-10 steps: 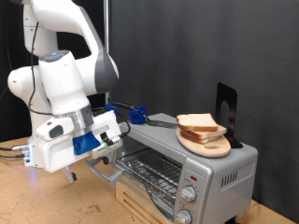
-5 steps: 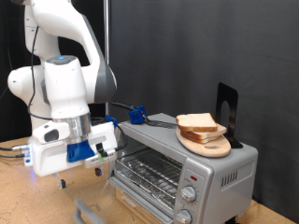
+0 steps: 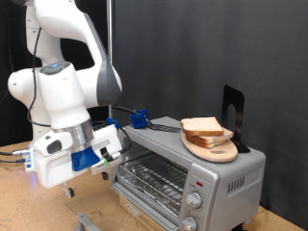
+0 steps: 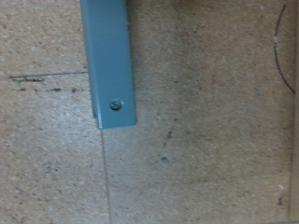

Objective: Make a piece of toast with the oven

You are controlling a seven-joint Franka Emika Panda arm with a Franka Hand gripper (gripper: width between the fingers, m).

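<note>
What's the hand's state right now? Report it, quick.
Hand: low at the exterior view's left, beside the opened oven; it is open. Nothing shows between its fingers; the bread sits on the oven's top.

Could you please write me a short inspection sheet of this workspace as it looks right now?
Surface: light particleboard table, speckled, a few dark marks.
Job's things: silver oven, door down, wire rack bare; piece of toast in a stack on a round wooden board on the oven's roof.
Clutter: blue clip on the oven's top; black stand.
Claw: low at the exterior view's left, before the oven; fingers open.
Cables: grey cable on the table.
Surroundings: black backdrop.
</note>
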